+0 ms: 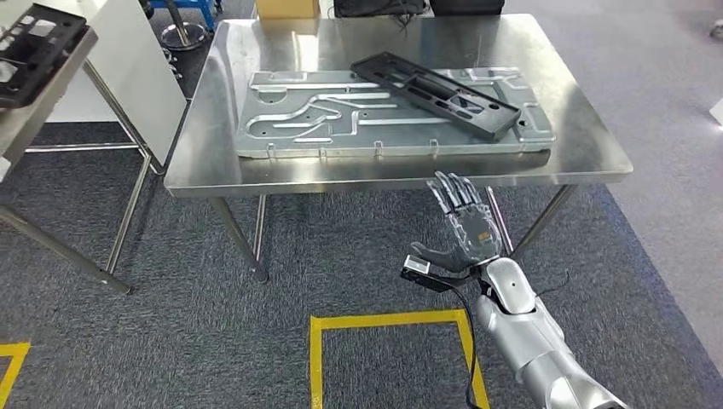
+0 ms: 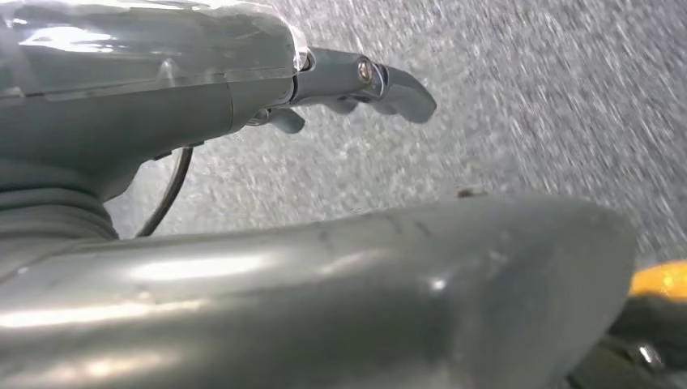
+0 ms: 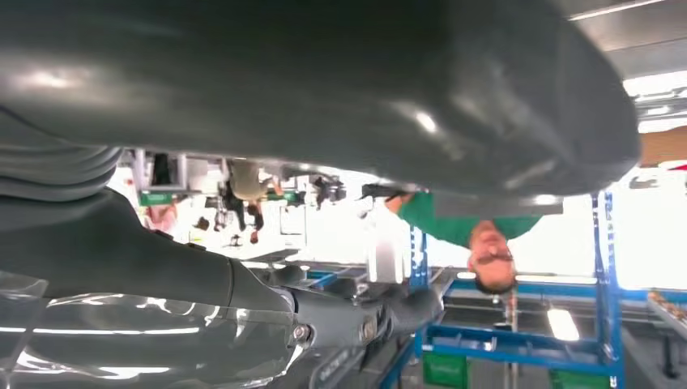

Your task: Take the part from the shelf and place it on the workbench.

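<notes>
We see bare steel along the workbench (image 1: 205, 162) front edge, where our right hand (image 1: 465, 223) (fingers spread, empty) could pass; the grey plate (image 1: 281, 128) and black part (image 1: 435, 83) block the middle.

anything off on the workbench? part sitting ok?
One thing: the black part lies diagonally across the grey metal fixture plate, not lined up with its edges, one end near the plate's far right rim. It rests flat, nothing spilled or visibly damaged. The right hand is open below the table edge.
</notes>
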Tool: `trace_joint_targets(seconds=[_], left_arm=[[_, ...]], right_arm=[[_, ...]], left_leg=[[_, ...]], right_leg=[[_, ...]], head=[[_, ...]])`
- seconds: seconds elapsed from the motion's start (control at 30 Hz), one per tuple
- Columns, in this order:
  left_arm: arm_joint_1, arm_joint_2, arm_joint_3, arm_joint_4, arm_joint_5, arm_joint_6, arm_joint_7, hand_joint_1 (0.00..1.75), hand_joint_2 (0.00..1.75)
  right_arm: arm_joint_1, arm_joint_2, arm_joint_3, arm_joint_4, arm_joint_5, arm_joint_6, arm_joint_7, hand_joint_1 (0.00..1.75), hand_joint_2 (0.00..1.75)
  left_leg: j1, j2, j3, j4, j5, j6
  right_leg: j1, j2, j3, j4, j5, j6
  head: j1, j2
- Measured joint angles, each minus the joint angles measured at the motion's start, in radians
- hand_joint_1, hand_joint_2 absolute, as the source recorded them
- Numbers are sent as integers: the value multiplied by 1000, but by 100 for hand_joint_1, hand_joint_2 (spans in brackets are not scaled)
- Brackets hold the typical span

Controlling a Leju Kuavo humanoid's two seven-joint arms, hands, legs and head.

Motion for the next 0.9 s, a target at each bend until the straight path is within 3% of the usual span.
trace_joint_targets(seconds=[0.07, 0.1, 0.13, 0.2, 0.23, 0.27, 0.3, 0.33, 0.37, 0.4, 0.47, 0.5, 0.57, 0.6, 0.63, 0.7, 0.73, 0.77, 0.83, 0.87, 0.9], left_arm=[[3, 0, 1, 0, 0, 0, 1, 0, 0], [5, 1, 1, 0, 0, 1, 1, 0, 0], [6, 1, 2, 0, 0, 2, 1, 0, 0], [6, 2, 2, 0, -1, 4, 1, 0, 0], [6, 2, 2, 0, -1, 4, 1, 0, 0], [6, 2, 2, 0, -1, 5, 1, 0, 0], [6, 2, 2, 0, -2, 5, 0, 0, 0], [7, 2, 2, 0, -2, 6, 0, 0, 0], [7, 2, 2, 0, -5, 6, 1, 0, 0], [7, 3, 2, 0, -7, 6, 1, 0, 0], [5, 3, 2, 0, -15, 6, 1, 0, 0], [5, 3, 2, 0, -19, 6, 1, 0, 0], [8, 4, 2, 0, -24, 6, 1, 0, 0], [9, 4, 2, 0, -25, 6, 2, 0, 0], [9, 5, 2, 0, -26, 6, 3, 0, 0], [8, 5, 2, 0, -26, 6, 4, 0, 0], [8, 5, 2, 0, -26, 6, 4, 0, 0], [8, 5, 2, 0, -26, 6, 5, 0, 0], [10, 5, 2, 0, -24, 8, 6, 0, 0], [10, 5, 2, 0, -24, 9, 7, 0, 0], [10, 4, 2, 0, -24, 10, 8, 0, 0]], right_arm=[[4, 11, -5, 10, -18, 8, -8, 0, 0], [9, 18, -10, 18, -34, 14, -16, 0, 0], [17, 27, -18, 27, -52, 18, -26, 0, 0], [45, 42, -40, 58, -87, 13, -50, 0, 0], [63, 50, -53, 79, -102, 7, -63, 0, 0], [80, 57, -67, 102, -116, 1, -77, 0, 0], [94, 65, -82, 131, -133, -2, -92, 0, 0], [104, 73, -97, 158, -152, -2, -105, 0, 0], [110, 83, -113, 186, -176, 4, -118, 0, 0], [113, 92, -130, 215, -209, 20, -131, 0, 0], [116, 110, -170, 267, -296, 86, -151, 0, 0], [120, 119, -196, 296, -347, 134, -156, 0, 0], [140, 134, -252, 359, -426, 209, -160, 0, 0], [154, 140, -278, 390, -450, 232, -161, 0, 0], [168, 143, -298, 414, -462, 242, -163, 0, 0], [186, 148, -327, 457, -476, 266, -152, 0, 0], [191, 151, -340, 478, -483, 288, -132, 0, 0], [196, 153, -353, 501, -493, 313, -108, 0, 0], [210, 157, -384, 542, -521, 365, -43, 0, 0], [218, 160, -402, 560, -537, 386, -11, 0, 0], [227, 162, -422, 576, -552, 403, 19, 0, 0]], left_leg=[[0, -11, -8, -5, 10, -13], [-1, 2, -17, 8, -10, -18], [0, 23, -30, 40, -51, -25], [10, 70, -61, 162, -164, -40], [17, 81, -72, 231, -199, -50], [24, 87, -74, 285, -206, -58], [31, 91, -62, 311, -189, -66], [38, 93, -34, 302, -162, -73], [44, 96, 13, 258, -142, -78], [47, 97, 79, 186, -144, -80], [45, 97, 180, 53, -186, -71], [41, 97, 202, 18, -203, -62], [38, 98, 190, 8, -196, -38], [38, 99, 180, 7, -184, -27], [38, 99, 167, 5, -170, -18], [35, 100, 136, 5, -144, -6], [32, 100, 117, 6, -131, -4], [29, 99, 100, 7, -118, -2], [25, 96, 66, 11, -95, -3], [25, 93, 53, 14, -85, -6], [24, 91, 41, 17, -76, -9]], right_leg=[[-5, -24, -9, -11, 21, -3], [-9, -38, -17, -17, 36, -8], [-14, -53, -28, -24, 50, -12], [-14, -84, -54, -25, 75, -13], [-15, -102, -68, -24, 85, -10], [-16, -119, -83, -22, 95, -6], [-18, -132, -98, -19, 104, -1], [-20, -143, -114, -13, 112, 5], [-23, -149, -130, -5, 120, 12], [-24, -154, -144, 4, 126, 19], [-24, -161, -163, 21, 139, 34], [-24, -163, -166, 23, 147, 42], [-29, -160, -170, 20, 159, 58], [-33, -148, -177, 29, 141, 64], [-35, -131, -190, 55, 104, 68], [-36, -99, -223, 161, -5, 71], [-34, -91, -236, 228, -44, 71], [-33, -87, -239, 280, -59, 70], [-31, -85, -200, 296, -25, 65], [-30, -84, -153, 248, 2, 60], [-28, -82, -93, 174, 9, 54]], head=[[0, 0], [-1, 0], [-1, 0], [-2, 0], [-2, 0], [-2, 0], [-2, 0], [-2, 0], [-2, 0], [-2, 0], [-2, 0], [-2, 0], [-2, 0], [-2, 0], [-1, 0], [-1, 0], [-1, 0], [-1, 0], [-1, 0], [-1, 0], [-1, 0]])
